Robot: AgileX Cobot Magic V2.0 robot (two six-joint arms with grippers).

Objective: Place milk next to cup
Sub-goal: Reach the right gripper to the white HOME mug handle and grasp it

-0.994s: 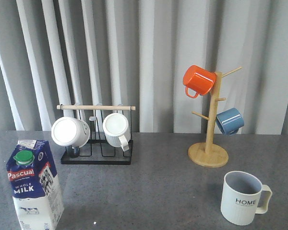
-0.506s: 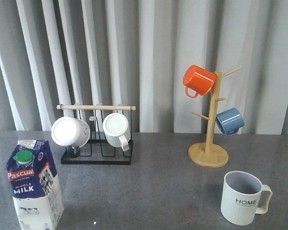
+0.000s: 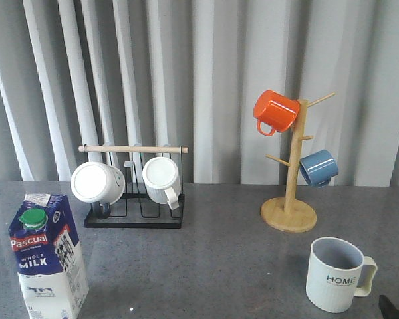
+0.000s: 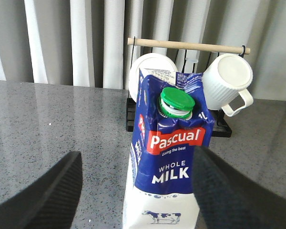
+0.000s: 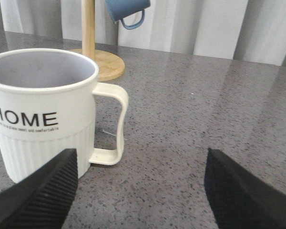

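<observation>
Milk point(image 3: 45, 256) sits at the surface's near-left corner, cup point(image 3: 337, 274) near-right, both hands wide open holding nothing, so a high pinch could tip that tall carton.

A grey speckled stone-look table point(image 3: 219, 259) carries four things. At its near left corner stands the milk point(image 3: 46, 256), upright. Farther back on the left sits a black wire mug rack point(image 3: 134, 216) with a wooden bar. On the right, far side, rests the round wooden base of a mug tree point(image 3: 288, 214). Near right stands the cup point(image 3: 336, 274), upright, handle pointing right, well apart from the carton.
</observation>
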